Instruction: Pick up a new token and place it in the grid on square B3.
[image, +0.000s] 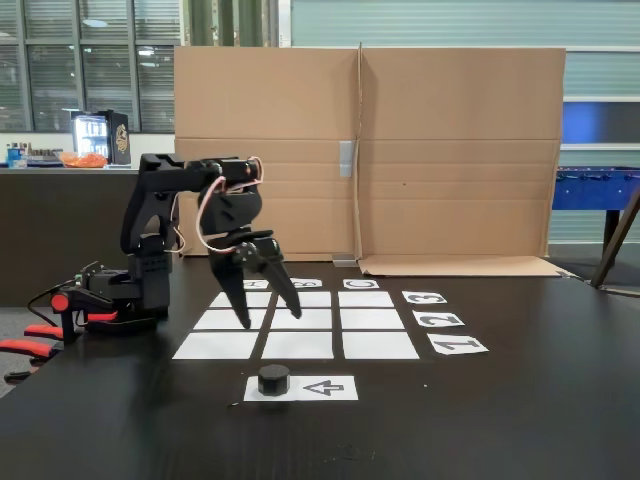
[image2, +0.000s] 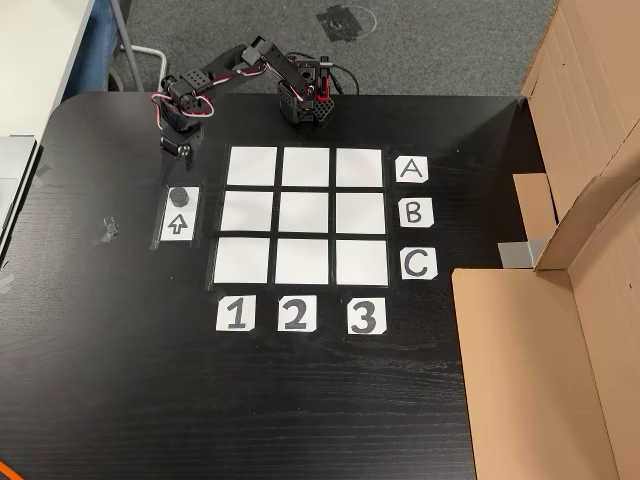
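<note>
While the token (image: 273, 379) sits nearest me on the arrow sheet (image: 322, 388) on the black tabletop (image: 500, 420), I see my claw (image: 270, 319) beyond it hanging beside the grid (image: 365, 320) with fingers spread apart and empty, cardboard wall (image: 450, 150) behind.

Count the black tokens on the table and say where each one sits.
1. The token sits on the end of the arrow sheet, beside the grid on its column-1 side, below the gripper. No grid square holds one.
</note>
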